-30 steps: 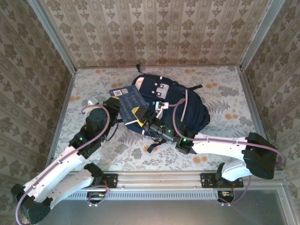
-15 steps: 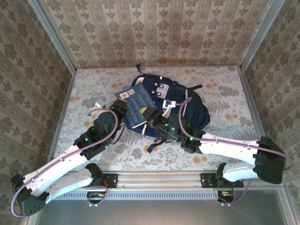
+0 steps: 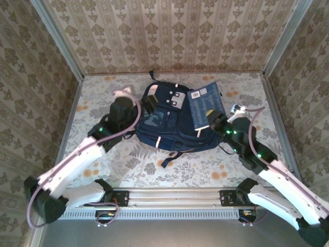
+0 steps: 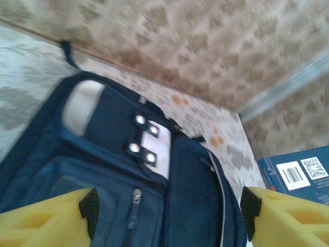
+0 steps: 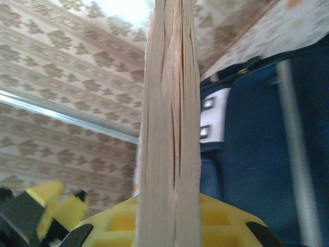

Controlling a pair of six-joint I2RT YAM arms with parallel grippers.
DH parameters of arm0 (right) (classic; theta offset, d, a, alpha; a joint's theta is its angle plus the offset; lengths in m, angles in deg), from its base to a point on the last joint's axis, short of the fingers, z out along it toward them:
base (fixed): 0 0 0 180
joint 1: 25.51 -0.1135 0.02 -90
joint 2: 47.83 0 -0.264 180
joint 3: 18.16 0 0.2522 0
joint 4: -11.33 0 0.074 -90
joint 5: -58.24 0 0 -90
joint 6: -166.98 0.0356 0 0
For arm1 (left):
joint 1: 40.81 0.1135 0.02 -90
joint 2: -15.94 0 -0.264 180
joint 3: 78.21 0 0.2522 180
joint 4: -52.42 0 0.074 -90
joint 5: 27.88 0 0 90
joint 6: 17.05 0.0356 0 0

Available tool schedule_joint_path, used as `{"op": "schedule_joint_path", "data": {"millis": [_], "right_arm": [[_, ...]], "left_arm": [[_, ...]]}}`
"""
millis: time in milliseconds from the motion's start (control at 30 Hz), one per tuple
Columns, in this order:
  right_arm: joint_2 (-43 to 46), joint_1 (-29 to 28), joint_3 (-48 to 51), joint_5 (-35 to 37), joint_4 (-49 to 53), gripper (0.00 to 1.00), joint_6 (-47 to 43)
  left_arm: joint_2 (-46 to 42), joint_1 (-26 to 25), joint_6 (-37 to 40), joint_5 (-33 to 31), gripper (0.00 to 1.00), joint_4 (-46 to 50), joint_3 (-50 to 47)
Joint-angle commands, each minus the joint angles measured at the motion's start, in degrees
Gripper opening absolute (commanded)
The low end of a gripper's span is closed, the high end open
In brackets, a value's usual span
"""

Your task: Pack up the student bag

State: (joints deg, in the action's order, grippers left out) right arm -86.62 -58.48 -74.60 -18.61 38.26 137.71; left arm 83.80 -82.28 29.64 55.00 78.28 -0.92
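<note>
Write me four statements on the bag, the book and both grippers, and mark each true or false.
1. The right gripper grips a blue book by one edge. True.
2. The left gripper has its jaws clamped on the student bag. False: the jaws stand wide open and grip nothing.
3. The book is already inside the bag. False: it is held outside, at the bag's right side.
4. The bag lies on the table with its pale front patches facing up. True.
</note>
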Motion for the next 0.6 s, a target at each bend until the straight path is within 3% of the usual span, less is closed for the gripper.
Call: {"op": "schedule_joint_path", "data": {"millis": [0,100,233,400,567], "right_arm": [[7.24,2.29,-2.29,8.99,17.91,0.00,-7.45],[12.80,3.64,-3.21,17.87,26.38,0.00,-7.78],[17.00,4.06,-2.77,23.63,30.97,0.00,-8.75],[17.82,4.12,-2.81,26.45,33.46,0.00,-10.94],[19.74,4.14,-1.88,26.68,32.96,0.00,-12.73]], "left_arm": [[11.75,-0.60,10.14,16.30,0.72,7.01,9.62],[23.95,-2.51,11.54,23.20,0.65,9.25,19.96],[38.64,-5.39,11.88,29.91,0.57,12.23,32.63],[49.93,-8.25,12.95,29.29,0.57,16.52,44.04],[55.18,-8.76,11.38,29.17,0.53,17.12,47.54]]}}
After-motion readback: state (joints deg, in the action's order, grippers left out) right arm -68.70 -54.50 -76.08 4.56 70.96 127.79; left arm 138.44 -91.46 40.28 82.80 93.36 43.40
